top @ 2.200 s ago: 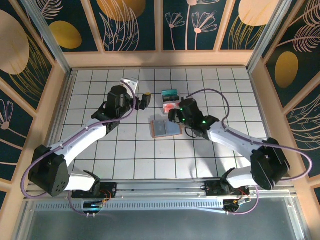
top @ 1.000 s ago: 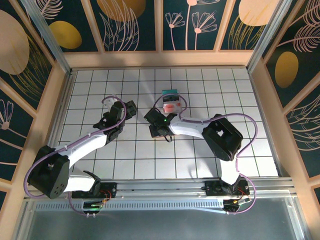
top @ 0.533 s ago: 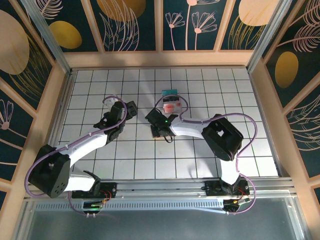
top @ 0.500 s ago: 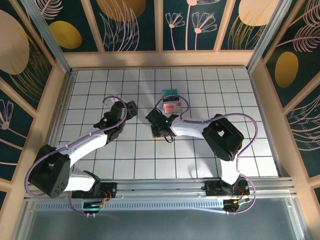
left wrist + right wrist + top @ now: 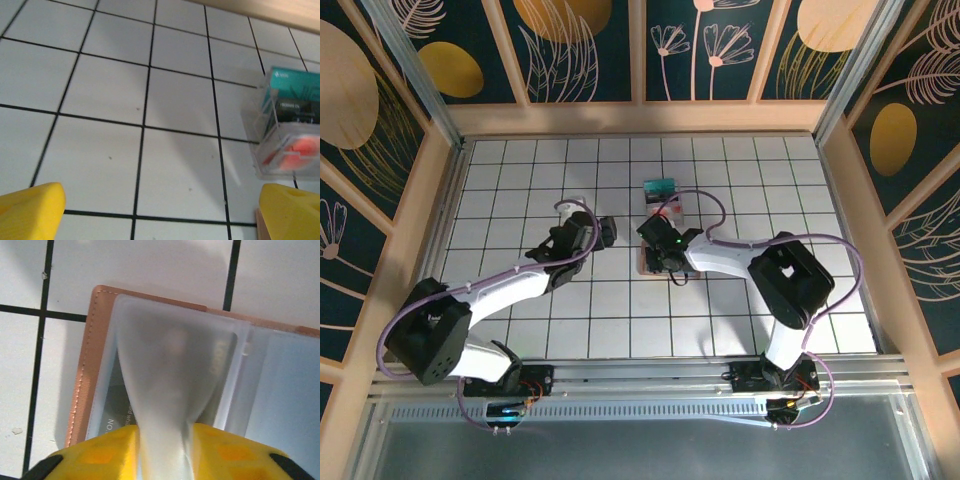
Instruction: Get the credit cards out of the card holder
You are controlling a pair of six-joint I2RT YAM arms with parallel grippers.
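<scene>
The card holder (image 5: pixel 644 266) lies opened flat on the white tiled table (image 5: pixel 520 180), and most of it is hidden under the right gripper (image 5: pixel 657 252), which stands right over it. Seen up close, the right claw's yellow fingers (image 5: pixel 95 455) are drawn in tight on a clear sleeve (image 5: pixel 170 375) of the holder. The plastic puckers upward and narrows to a twist where it runs in between the pads, so the claw is clamped on the holder by that sleeve. Beside the sleeve, just inside the holder's tan stitched edge, a grey lettered card (image 5: pixel 117 420) shows through a pocket.

A clear plastic box stands on the tiles just beyond the holder's far edge. Its front part (image 5: pixel 663 213), with a red thing inside, is nearest the holder, with the right arm's cable crossing over it. A teal thing stands at the back of the box, with a black one between it and the red one.

The left gripper (image 5: pixel 605 232) is near the holder on its left and apart from it. Its yellow jaws are spread as wide as they go over bare tile and hold nothing.
</scene>
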